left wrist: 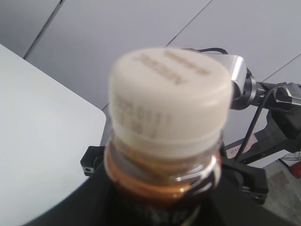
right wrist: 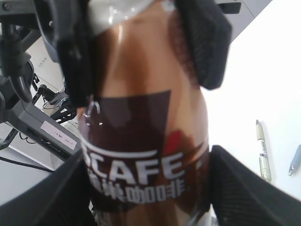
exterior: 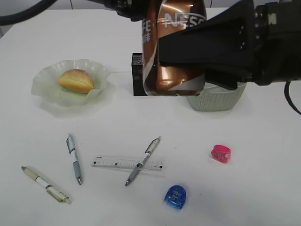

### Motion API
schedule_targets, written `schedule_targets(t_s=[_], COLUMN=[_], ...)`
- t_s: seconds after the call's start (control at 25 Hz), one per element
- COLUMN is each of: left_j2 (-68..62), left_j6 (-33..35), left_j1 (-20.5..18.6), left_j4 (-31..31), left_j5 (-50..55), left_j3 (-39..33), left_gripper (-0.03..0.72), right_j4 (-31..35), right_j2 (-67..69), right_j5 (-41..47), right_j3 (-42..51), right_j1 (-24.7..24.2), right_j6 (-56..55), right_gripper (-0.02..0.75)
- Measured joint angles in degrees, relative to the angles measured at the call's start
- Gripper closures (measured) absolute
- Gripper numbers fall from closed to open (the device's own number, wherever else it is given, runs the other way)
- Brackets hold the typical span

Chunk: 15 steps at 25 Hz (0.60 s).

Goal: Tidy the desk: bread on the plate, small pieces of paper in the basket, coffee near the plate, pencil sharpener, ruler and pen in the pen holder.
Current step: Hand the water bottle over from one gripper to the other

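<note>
Left pincer (right wrist: 136,44) is clamped on the upper part of the coffee (exterior: 171,77), pads squeezing just under the cream cap (left wrist: 169,94), so that one's clearly holding the bottle. Right pincer (right wrist: 148,155) has its jaws set fairly wide on either side of the bottle's labelled body. They look right up against it, but I honestly can't tell if it's actually gripping or just flanking.

The bottle stands upright, long axis vertical, and seems to be up off the tabletop (exterior: 235,188), hanging in front of the pen holder (exterior: 137,75) and the basket (exterior: 216,101).

What matters next, I'd say: the plate (exterior: 47,92), with the bread (exterior: 76,80) on it, sits off to the left of the bottle, well apart. That's the left arm's side, so the left arm looks like the nearer one to set the coffee down beside it.
</note>
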State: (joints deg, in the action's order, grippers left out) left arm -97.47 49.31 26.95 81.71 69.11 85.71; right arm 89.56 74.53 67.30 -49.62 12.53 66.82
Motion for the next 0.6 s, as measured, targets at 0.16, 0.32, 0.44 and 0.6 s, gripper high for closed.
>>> schedule_targets(t_s=[0.16, 0.32, 0.44, 0.6], left_j2=[0.0, 0.0, 0.0, 0.0], left_j6=[-0.2, -0.5, -0.7, -0.9], left_j1=[0.0, 0.0, 0.0, 0.0], left_j4=[0.0, 0.0, 0.0, 0.0], left_j5=[0.0, 0.1, 0.1, 0.1], left_j3=[0.0, 0.0, 0.0, 0.0], left_gripper=[0.407, 0.407, 0.407, 0.407], right_j4=[-0.2, -0.3, 0.2, 0.3], right_j2=[0.0, -0.1, -0.1, -0.1], right_j5=[0.0, 0.0, 0.0, 0.0], right_j3=[0.0, 0.0, 0.0, 0.0], right_j1=[0.0, 0.0, 0.0, 0.0], right_j6=[-1.0, -2.1, -2.2, -2.3], right_gripper=[0.174, 0.174, 0.174, 0.174])
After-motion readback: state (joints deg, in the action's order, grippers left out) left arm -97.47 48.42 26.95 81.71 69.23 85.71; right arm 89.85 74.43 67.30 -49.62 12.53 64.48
